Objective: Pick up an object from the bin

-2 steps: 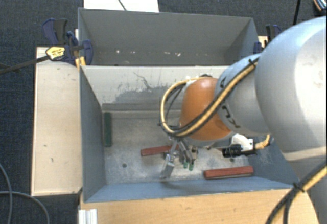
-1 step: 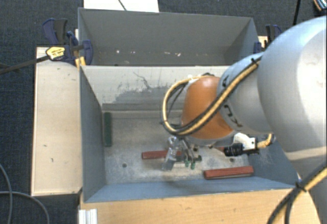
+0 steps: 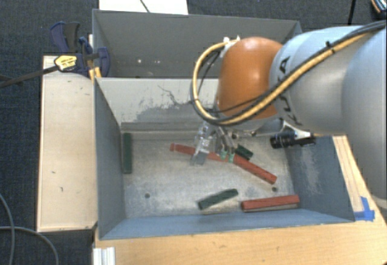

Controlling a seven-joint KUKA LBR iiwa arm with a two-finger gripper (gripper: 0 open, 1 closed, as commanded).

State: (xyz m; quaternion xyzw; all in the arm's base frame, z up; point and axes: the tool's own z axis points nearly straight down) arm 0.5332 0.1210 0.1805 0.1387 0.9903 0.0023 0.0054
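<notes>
Grey metal bin (image 3: pixel 151 106) walls surround your gripper (image 3: pixel 204 150), low over a long red stick (image 3: pixel 254 168) that runs out past it both ways. You cannot tell if it is spread or pinching. Nearer the front wall lie 1 green bar (image 3: pixel 217 198) and 1 red bar (image 3: pixel 270 202).

1. Red pieces numbered two: a long red stick (image 3: pixel 257 170) that ran slantwise beneath the gripper (image 3: pixel 201 155), and a short red bar (image 3: pixel 270 202) that lay nearer the camera than the gripper, off to its view-right.
2. The gripper covered the stick's middle, so whether it was one length or two could not be told.
3. Dark green pieces numbered three: a wall-side green bar (image 3: pixel 126 152) well apart to the gripper's view-left, a flat green bar (image 3: pixel 217 198) near the gripper on the camera's side, and a small green piece (image 3: pixel 243 152) just beside it, view-right.
4. One grey bin (image 3: pixel 109 137) held all five.
</notes>
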